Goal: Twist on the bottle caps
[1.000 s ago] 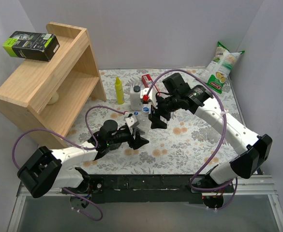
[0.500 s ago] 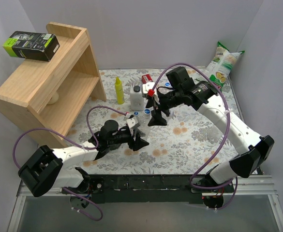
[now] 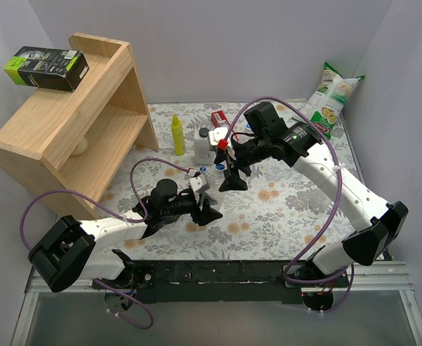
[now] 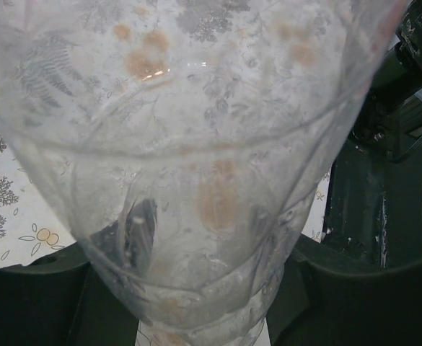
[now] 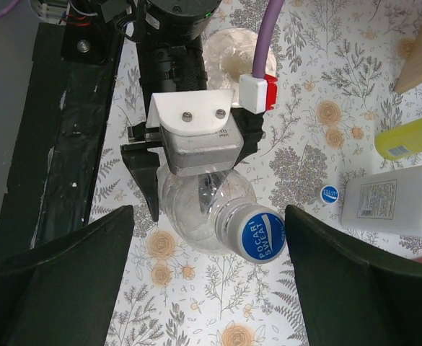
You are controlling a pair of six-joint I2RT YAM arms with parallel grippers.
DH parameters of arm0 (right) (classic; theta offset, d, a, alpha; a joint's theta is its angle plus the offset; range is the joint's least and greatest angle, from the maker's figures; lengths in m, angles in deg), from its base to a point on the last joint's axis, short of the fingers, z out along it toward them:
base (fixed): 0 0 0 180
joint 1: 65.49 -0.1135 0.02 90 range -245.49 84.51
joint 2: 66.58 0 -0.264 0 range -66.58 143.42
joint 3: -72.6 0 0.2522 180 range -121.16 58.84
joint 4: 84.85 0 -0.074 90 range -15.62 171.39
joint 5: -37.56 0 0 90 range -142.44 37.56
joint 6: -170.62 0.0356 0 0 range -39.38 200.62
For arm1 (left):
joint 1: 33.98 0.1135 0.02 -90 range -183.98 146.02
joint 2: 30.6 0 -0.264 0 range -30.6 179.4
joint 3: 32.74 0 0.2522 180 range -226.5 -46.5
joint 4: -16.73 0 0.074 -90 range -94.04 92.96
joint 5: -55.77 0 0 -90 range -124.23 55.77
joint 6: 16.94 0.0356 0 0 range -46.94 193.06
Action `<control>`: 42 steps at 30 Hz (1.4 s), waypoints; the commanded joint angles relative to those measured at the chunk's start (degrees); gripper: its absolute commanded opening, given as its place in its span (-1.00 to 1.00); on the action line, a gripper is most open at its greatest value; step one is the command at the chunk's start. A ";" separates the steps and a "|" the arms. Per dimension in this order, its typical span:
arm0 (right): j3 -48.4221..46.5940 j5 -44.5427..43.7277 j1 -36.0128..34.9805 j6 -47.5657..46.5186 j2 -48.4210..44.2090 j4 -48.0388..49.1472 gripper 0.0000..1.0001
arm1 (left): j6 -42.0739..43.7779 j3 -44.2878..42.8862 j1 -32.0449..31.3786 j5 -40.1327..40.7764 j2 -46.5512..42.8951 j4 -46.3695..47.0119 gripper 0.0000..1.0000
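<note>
Pinching bottle [image 5: 196, 216], left end effector [image 3: 205, 207], cap [image 5: 260, 232] below right end effector [image 3: 232, 179]

A clear bottle [image 4: 196, 144] fills nearly the whole view, wide at 12 o'clock and narrowing toward 6 o'clock. There the left claw [image 4: 200, 313] is clamped on it, with its black fingers [image 4: 45, 303] at 7 and 5 o'clock pressed against its sides. The flower-printed tabletop [image 4: 9, 202] shows at 9 o'clock and, blurred, through the plastic. Black machine parts [image 4: 384, 144] stand from 2 to 4 o'clock.
</note>
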 commanded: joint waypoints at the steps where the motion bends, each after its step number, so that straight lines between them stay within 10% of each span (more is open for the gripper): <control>1: 0.81 -0.34 -0.50 -0.87 -0.97 0.30 0.83 | -0.09 -1.46 0.53 -1.19 -0.05 1.86 -1.00; 42: 1.87 -8.16 -1.90 -0.08 -2.99 -0.48 0.76 | -3.60 -0.14 0.97 3.38 -0.49 3.62 -1.00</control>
